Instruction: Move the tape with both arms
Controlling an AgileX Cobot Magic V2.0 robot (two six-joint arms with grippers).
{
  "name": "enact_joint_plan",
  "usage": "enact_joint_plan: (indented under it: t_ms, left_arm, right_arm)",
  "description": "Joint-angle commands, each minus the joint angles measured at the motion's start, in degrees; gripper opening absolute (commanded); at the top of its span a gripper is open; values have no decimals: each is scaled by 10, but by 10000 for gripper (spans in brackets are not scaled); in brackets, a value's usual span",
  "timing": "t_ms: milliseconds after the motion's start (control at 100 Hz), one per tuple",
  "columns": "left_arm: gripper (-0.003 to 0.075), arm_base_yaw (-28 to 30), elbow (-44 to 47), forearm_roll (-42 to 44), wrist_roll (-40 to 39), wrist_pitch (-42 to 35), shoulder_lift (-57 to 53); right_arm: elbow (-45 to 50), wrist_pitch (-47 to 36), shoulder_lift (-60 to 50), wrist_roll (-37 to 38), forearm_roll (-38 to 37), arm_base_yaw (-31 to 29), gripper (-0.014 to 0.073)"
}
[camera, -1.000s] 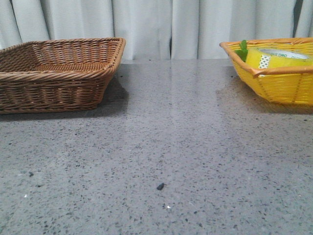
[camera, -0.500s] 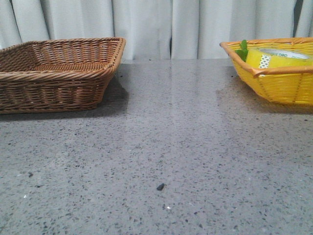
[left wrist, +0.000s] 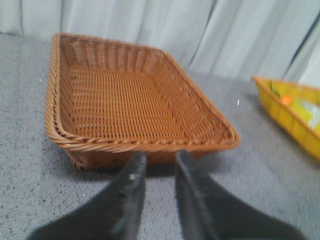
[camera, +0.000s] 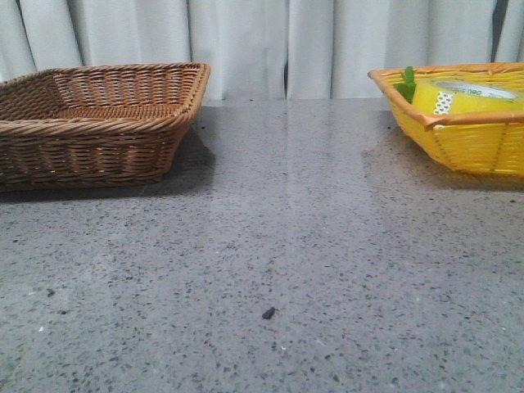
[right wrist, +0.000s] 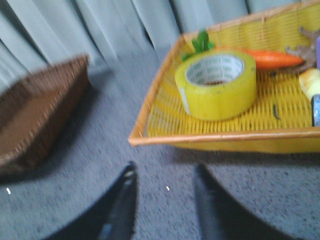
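The tape (right wrist: 216, 85), a wide yellow roll with a white core, lies flat in the yellow basket (right wrist: 200, 137) at the table's far right, and its top shows over the rim in the front view (camera: 463, 97). My right gripper (right wrist: 165, 172) is open and empty, over the table short of that basket. My left gripper (left wrist: 159, 160) is open and empty, just in front of the brown wicker basket (left wrist: 140, 100). Neither gripper shows in the front view.
The brown wicker basket (camera: 98, 119) stands at the far left. The yellow basket (camera: 458, 135) also holds an orange carrot (right wrist: 272, 59) with green leaves (right wrist: 201, 42) and other small items. A dark speck (camera: 268, 312) lies on the grey table. Curtains hang behind.
None in the front view; both baskets and the tape stay put.
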Motion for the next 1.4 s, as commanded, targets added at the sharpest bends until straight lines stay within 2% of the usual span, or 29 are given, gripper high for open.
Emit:
enact_joint_plan:
  t_ms: [0, 100, 360, 470, 660, 850, 920, 1030, 1080, 1230, 1390]
  left_arm:
    - [338, 0, -55, 9, 4, -9, 58]
    - [367, -1, -86, 9, 4, -10, 102]
    - [367, -42, -93, 9, 4, -23, 116]
    - [367, -45, -93, 9, 4, -23, 116]
    - [367, -45, -93, 9, 4, -12, 116]
    - [367, -45, -93, 9, 4, -6, 116]
    - [367, -45, -93, 9, 4, -6, 116]
    - [367, -45, -93, 9, 4, -6, 116]
    - [367, -45, -93, 9, 4, -6, 116]
    - [367, -45, -93, 9, 4, -6, 116]
    - [367, -45, -93, 9, 4, -9, 116]
  right_arm:
    - [-79, 8, 98, -27, -17, 9, 436]
    - [-160, 42, 198, -71, -20, 27, 441]
    - [-386, 152, 454, -73, -67, 35, 433]
    - [-460, 172, 550, -73, -99, 35, 433]
    - [-528, 166, 671, -73, -125, 35, 433]
    - [-536, 170, 738, -73, -142, 35, 424]
    - [-536, 172, 746, -73, -142, 35, 318]
    - [-541, 171, 736, -73, -142, 35, -80]
    - [-552, 162, 724, -73, -141, 35, -53]
    - [-629, 156, 670, -73, -132, 48, -52]
    - [-733, 154, 641, -73, -80, 116, -53]
